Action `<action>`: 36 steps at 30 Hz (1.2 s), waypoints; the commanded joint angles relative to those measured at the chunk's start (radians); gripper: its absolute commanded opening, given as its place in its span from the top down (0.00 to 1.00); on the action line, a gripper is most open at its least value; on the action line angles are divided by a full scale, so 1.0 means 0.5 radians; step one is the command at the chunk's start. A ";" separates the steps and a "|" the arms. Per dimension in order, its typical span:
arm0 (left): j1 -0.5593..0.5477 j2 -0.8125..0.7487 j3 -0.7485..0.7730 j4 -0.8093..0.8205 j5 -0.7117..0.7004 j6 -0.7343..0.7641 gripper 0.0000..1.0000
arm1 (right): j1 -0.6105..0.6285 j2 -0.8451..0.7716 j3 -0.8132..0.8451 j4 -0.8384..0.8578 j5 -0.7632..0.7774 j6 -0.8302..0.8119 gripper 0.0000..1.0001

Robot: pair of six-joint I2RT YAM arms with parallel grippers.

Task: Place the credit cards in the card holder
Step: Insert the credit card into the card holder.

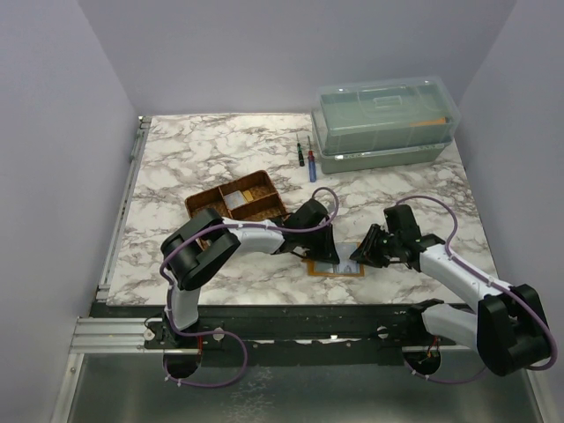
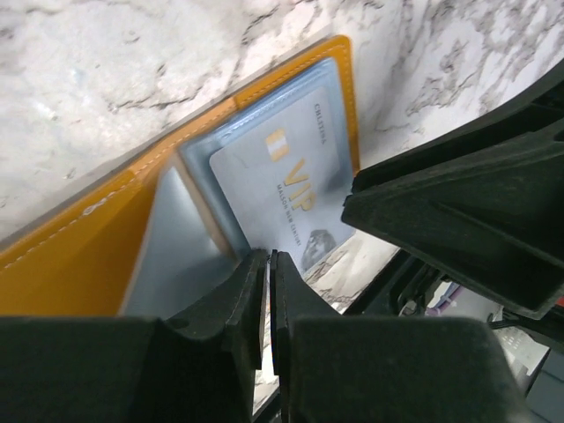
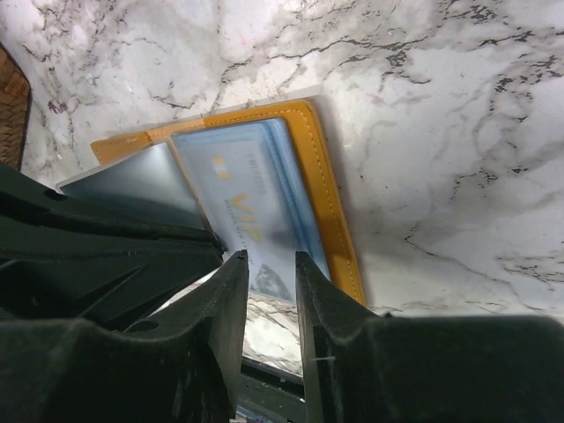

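Note:
The mustard-orange card holder point(image 1: 344, 273) lies open and flat on the marble, between my two grippers. A pale blue-grey credit card point(image 2: 282, 181) marked VIP sits partly inside its right pocket, its near end sticking out. The orange cover point(image 2: 79, 256) and a grey inner flap show to the left of it. My left gripper point(image 2: 268, 257) has its jaws almost together, tips at the card's near left corner; I cannot make out whether it pinches anything. My right gripper point(image 3: 271, 257) stands open over the near end of the card point(image 3: 247, 198), beside the holder's orange edge point(image 3: 322, 185).
A brown compartment tray point(image 1: 203, 204) with a pale flat piece in it stands behind the left gripper point(image 1: 324, 251). At the back right is a clear lidded plastic box point(image 1: 386, 123), with two small pen-like tools point(image 1: 311, 163) to the left of it. The right gripper point(image 1: 361, 256) is near the table's front edge.

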 commanded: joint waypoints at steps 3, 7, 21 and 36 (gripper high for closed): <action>0.016 0.034 -0.079 0.031 -0.027 -0.016 0.89 | 0.004 0.032 -0.041 0.047 -0.039 -0.014 0.66; 0.023 0.036 -0.104 0.030 -0.039 -0.021 0.90 | 0.004 0.048 -0.044 0.056 -0.046 -0.014 0.65; 0.030 0.039 -0.108 0.024 -0.041 -0.015 0.92 | 0.003 0.062 -0.047 0.062 -0.052 -0.026 0.59; 0.031 0.050 -0.088 0.027 -0.024 -0.008 0.93 | 0.006 0.021 -0.049 0.194 -0.298 -0.024 0.68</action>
